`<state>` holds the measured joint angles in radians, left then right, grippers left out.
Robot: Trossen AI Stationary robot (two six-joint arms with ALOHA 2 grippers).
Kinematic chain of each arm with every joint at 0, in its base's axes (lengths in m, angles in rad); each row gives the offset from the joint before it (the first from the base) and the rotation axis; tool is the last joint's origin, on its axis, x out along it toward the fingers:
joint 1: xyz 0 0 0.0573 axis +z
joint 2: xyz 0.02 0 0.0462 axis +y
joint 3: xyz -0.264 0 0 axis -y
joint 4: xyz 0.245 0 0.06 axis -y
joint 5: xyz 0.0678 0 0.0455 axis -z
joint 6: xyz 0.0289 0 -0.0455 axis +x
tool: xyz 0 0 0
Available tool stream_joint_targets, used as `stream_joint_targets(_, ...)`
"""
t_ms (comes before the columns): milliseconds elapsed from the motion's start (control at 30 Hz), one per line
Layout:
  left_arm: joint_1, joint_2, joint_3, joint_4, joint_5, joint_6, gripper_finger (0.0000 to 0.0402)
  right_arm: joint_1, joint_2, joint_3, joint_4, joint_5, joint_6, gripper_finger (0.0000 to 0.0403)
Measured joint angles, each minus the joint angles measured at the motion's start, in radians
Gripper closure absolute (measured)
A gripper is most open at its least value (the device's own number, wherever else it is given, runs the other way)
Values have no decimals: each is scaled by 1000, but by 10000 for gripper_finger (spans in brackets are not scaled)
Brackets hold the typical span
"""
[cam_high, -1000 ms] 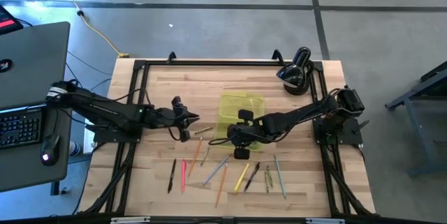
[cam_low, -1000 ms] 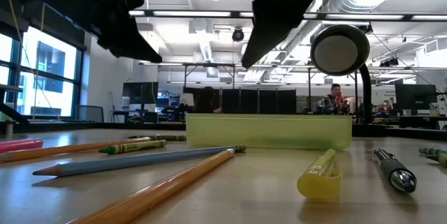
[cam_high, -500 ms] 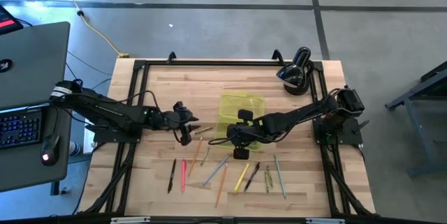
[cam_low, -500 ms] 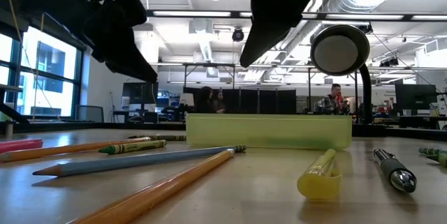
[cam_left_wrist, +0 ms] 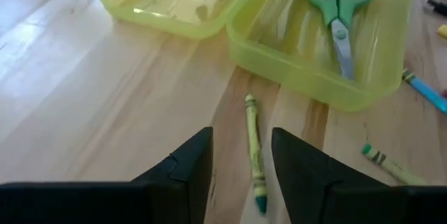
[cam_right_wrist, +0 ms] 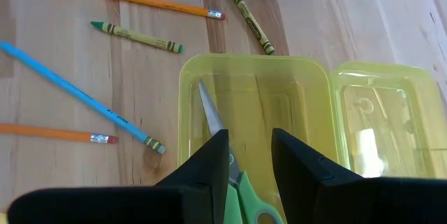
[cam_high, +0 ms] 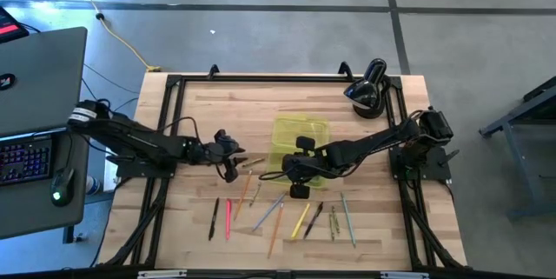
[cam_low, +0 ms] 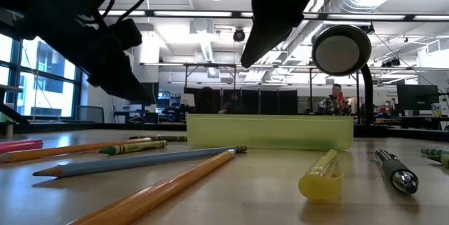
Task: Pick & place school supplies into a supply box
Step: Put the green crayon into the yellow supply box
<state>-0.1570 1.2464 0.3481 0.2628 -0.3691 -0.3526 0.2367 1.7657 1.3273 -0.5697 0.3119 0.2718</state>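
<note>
Two slim black jointed arms, loose black cables; left arm (cam_high: 130, 140) has white band; blunt black wedge-shaped fingers (cam_left_wrist: 185, 172).

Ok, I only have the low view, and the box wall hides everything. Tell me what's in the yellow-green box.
Observer: Only the green-handled scissors lie in the supply box, directly beneath the open right gripper.
Operator: Now give me what the left gripper is lined up on.
Observer: The left gripper is open. A green crayon lies on the table in line with the gap between its fingers, just short of the box.
</note>
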Motion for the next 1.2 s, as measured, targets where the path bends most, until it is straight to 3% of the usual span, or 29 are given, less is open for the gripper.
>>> stream_joint_targets(467,0,261,-5,233,36,3,222,0,0,0,3,0,-2,315)
stream_joint_targets(1200,-3,432,0,305,-37,-23,222,0,0,0,7,0,-3,316)
